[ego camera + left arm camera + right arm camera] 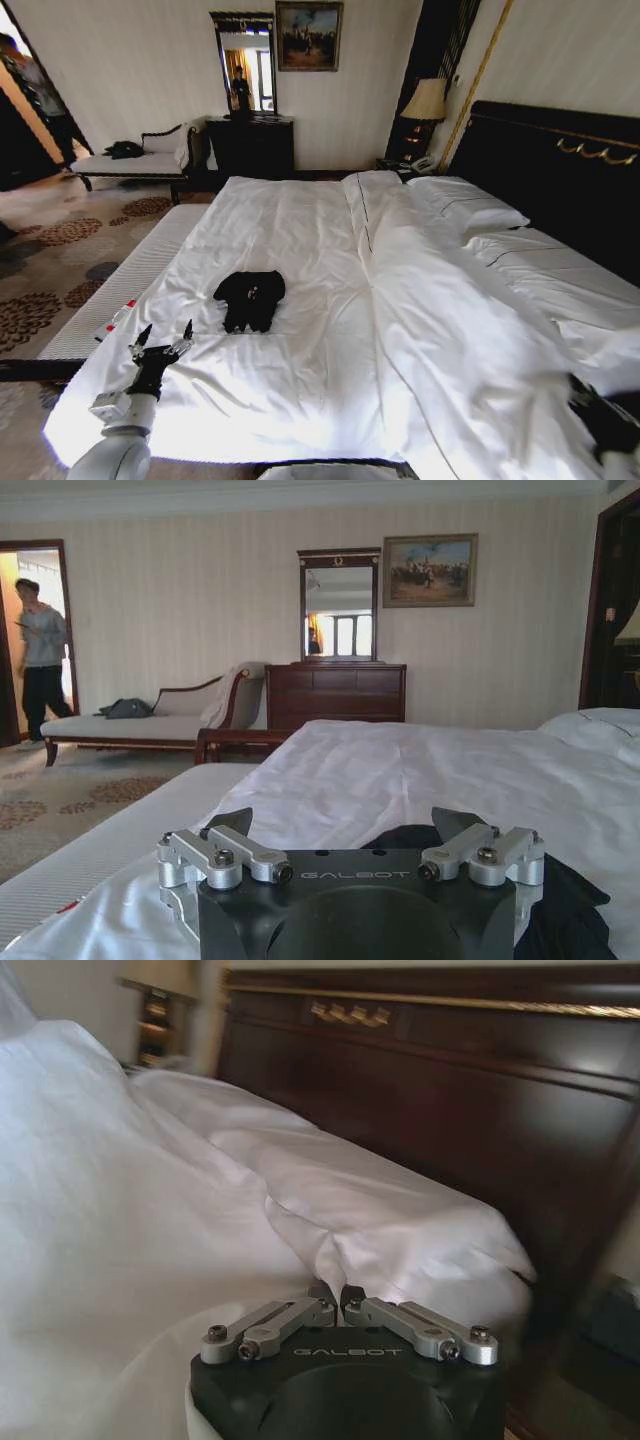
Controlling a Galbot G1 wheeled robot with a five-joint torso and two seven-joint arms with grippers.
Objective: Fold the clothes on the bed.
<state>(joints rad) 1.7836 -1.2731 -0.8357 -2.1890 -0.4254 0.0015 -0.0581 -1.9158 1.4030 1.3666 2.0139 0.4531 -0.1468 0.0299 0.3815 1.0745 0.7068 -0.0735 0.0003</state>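
Note:
The clothes are a black T-shirt [249,299] lying spread out fairly flat on the left half of the bed [430,300], on its white duvet. My left gripper [165,332] hovers open just above the sheet, a short way to the near left of the shirt. In the left wrist view the open left gripper [345,825] points at the T-shirt [575,900], whose dark fabric shows just beyond it. My right gripper [600,420] sits low at the bed's near right edge. The right wrist view shows the right gripper [337,1300] shut on a pinched fold of the white bedding [380,1220].
A tall dark headboard [560,170] and pillows [470,205] line the bed's right side. A white padded strip [130,275] runs along the left edge, with a small red and white object [115,320] on it. Farther off stand a chaise [130,162], dresser [250,145] and lamp [425,100].

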